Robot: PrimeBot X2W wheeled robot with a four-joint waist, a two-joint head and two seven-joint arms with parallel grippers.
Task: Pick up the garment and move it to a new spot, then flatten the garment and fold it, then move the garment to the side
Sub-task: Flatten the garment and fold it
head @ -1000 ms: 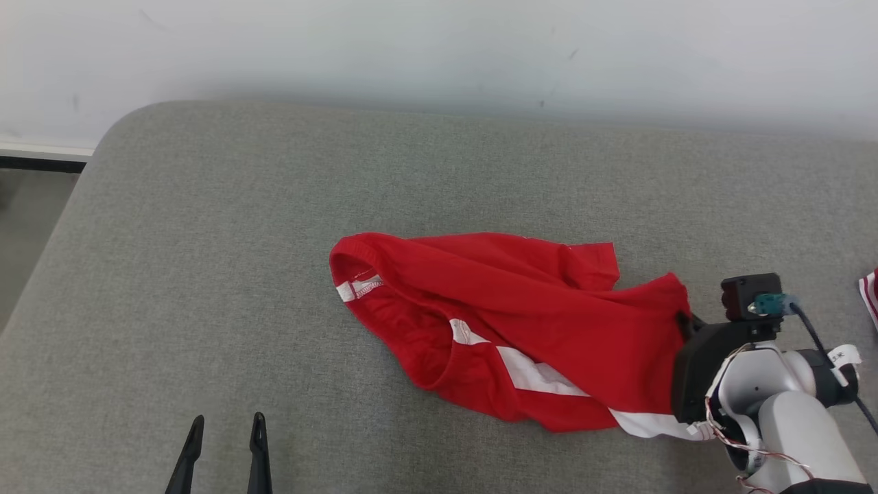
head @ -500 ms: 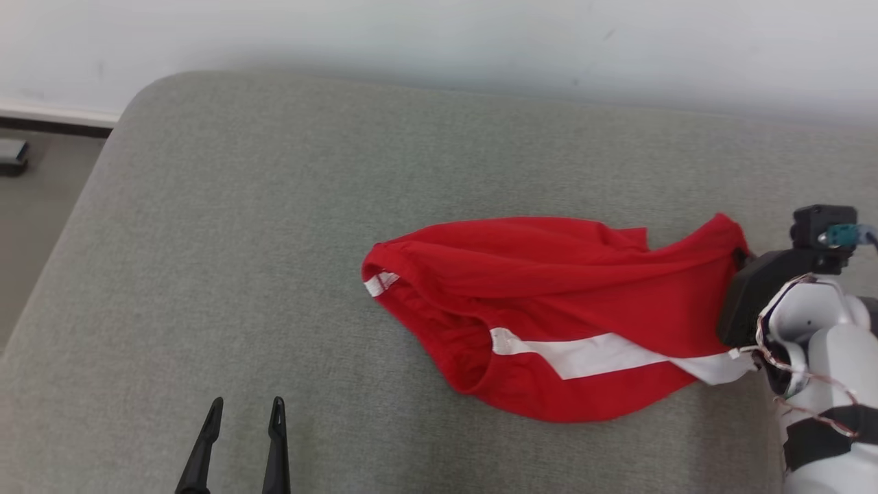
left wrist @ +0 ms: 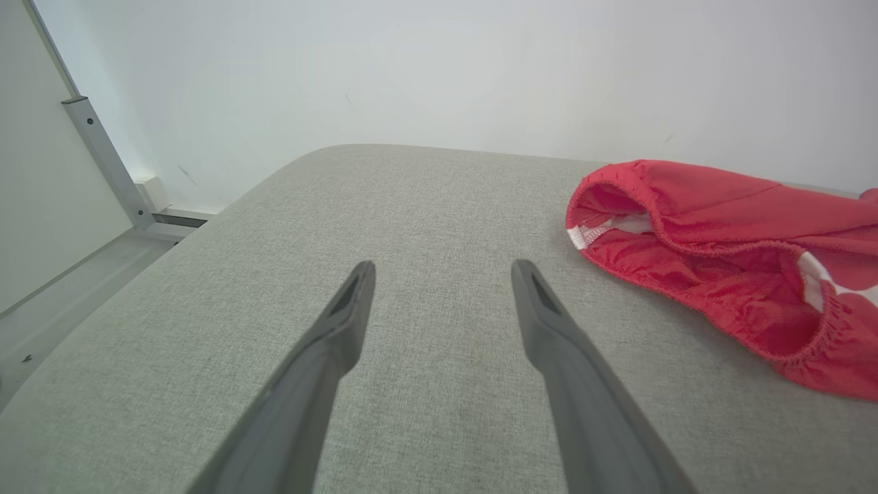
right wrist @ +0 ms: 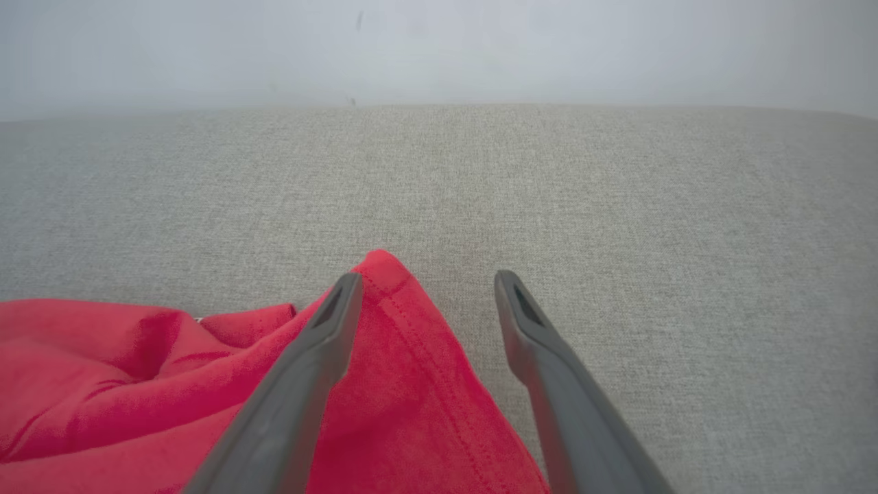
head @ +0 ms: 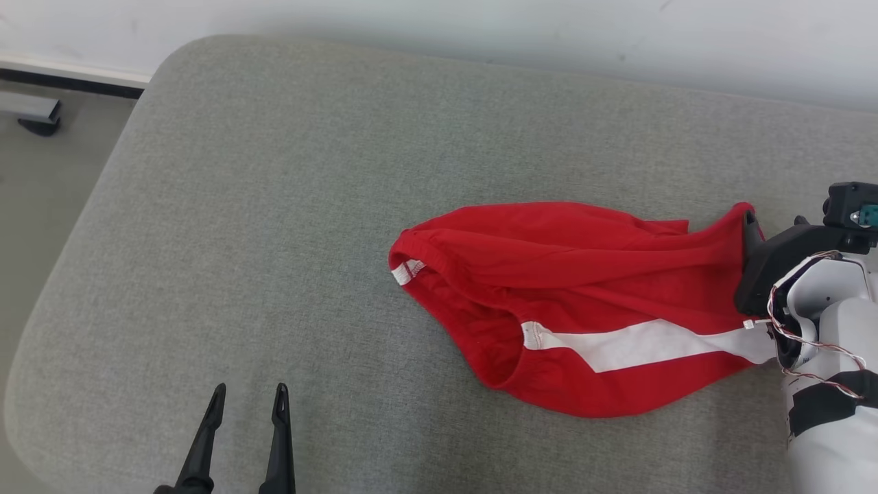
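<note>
The garment point(head: 583, 274) is a pair of red shorts with a white side stripe, lying stretched across the grey cushion point(head: 274, 206). Its elastic waistband opens toward the left. My right gripper point(head: 772, 223) stands at the garment's right end. In the right wrist view the right gripper point(right wrist: 426, 278) is open, and a red corner of the garment point(right wrist: 405, 357) lies between the fingers, against the left one. My left gripper point(head: 250, 391) is open over bare cushion at the lower left, well apart from the cloth. The left wrist view has the left gripper point(left wrist: 442, 267) with the garment point(left wrist: 720, 226) off to the right.
A white wall point(head: 439, 27) runs behind the cushion. The cushion's rounded left edge point(head: 82, 226) drops to the floor, where a grey foot-like object point(head: 34, 113) sits. Bare cushion lies left of and behind the garment.
The head camera has shifted. My right gripper drew the garment's right end outward, straightening the white stripe, and its jaws have now opened. The left gripper has stayed open.
</note>
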